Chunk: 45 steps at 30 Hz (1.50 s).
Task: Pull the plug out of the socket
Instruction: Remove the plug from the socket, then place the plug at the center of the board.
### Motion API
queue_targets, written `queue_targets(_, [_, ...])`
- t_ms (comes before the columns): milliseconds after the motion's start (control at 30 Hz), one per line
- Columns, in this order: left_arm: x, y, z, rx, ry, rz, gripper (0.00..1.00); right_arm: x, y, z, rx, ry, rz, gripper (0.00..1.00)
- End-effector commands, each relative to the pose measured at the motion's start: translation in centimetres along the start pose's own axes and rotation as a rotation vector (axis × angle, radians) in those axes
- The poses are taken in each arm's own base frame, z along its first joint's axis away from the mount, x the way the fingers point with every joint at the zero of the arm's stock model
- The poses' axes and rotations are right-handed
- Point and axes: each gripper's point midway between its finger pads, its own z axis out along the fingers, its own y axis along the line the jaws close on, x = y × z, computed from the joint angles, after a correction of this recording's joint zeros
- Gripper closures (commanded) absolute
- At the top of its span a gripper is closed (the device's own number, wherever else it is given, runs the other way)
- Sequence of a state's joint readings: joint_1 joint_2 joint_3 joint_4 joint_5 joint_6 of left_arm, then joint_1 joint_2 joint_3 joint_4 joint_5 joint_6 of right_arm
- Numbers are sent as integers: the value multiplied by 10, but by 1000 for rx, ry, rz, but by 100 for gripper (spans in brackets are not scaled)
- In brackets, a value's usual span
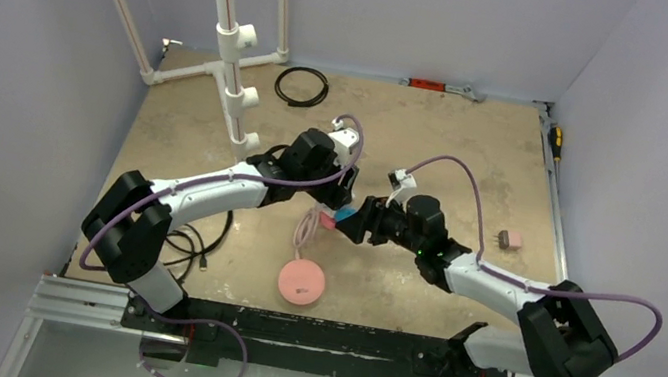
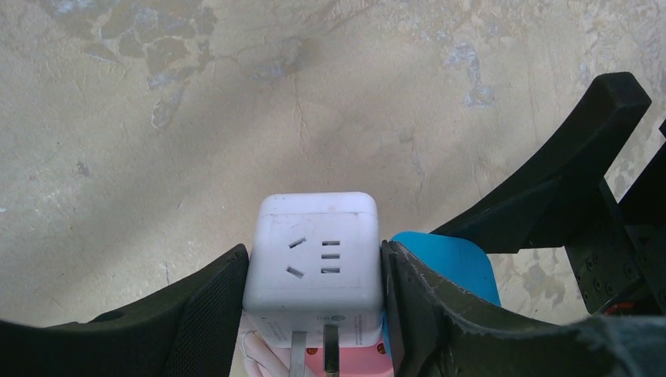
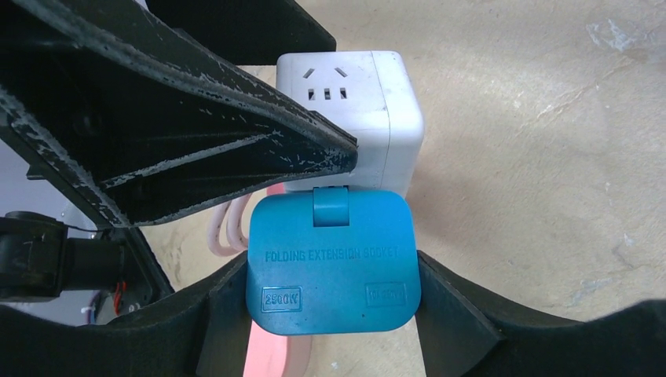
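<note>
The socket (image 2: 318, 255), a small white cube with dark slot holes, sits between my left gripper's (image 2: 314, 294) two black fingers, which are shut on its sides. It also shows in the right wrist view (image 3: 357, 102). A blue plug (image 3: 331, 263) marked "folding extension socket" is attached to one face of the cube. My right gripper (image 3: 330, 294) is shut on the blue plug's sides. In the top view both grippers meet at mid-table, left (image 1: 336, 199) and right (image 1: 357, 221), with the blue plug (image 1: 345, 214) between them. Two metal prongs stick out of the cube's side towards my left gripper's palm, with a pink part (image 2: 345, 363) behind them.
A flat round pink disc (image 1: 302, 281) with a pink cable (image 1: 305, 230) lies near the front. A white pipe stand (image 1: 232, 41) and a black cable coil (image 1: 302, 85) are at the back left. A small pink object (image 1: 508, 240) lies at the right.
</note>
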<state>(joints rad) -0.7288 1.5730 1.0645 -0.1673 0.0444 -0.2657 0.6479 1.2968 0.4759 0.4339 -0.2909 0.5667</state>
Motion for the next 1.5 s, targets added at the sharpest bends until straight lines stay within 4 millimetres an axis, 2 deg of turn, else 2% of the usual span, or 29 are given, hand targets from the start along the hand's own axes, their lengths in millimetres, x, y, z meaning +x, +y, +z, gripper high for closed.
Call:
queue_targets(0, [-44,16,-9,-71,-130,-35,100,2,10,-6,-20,-9,4,100])
queue_targets(100, [-44,13,-10,-47,-134,-12,100,-3,17,-8,-36,-2,-17,100])
queue_targets(333, [-41,-14,-11,52,-120,125,100,-26,31,-11,-56,27,-76,100])
queue_targets(567, [-39,-18,-14,39,-107,206,100,-40,27,-19,-95,55,-104,100])
queue_targets(667, [-38,-14,-13,19,-103,204,100,-41,27,-20,-94,53,-108,100])
queue_targets(800, [-39,-2,-10,-35,-100,159,100,-42,14,-22,-22,14,-91,100])
queue_targets(1133, [-36,34,-4,-161,-74,51,100,-20,4,-40,23,-39,-35,100])
queue_targets(1267, [-36,34,-4,-161,-77,50,100,-14,2,-44,29,-36,-26,100])
queue_targets(1467, [-40,30,-9,-137,-99,49,100,-25,0,-49,77,-60,-31,100])
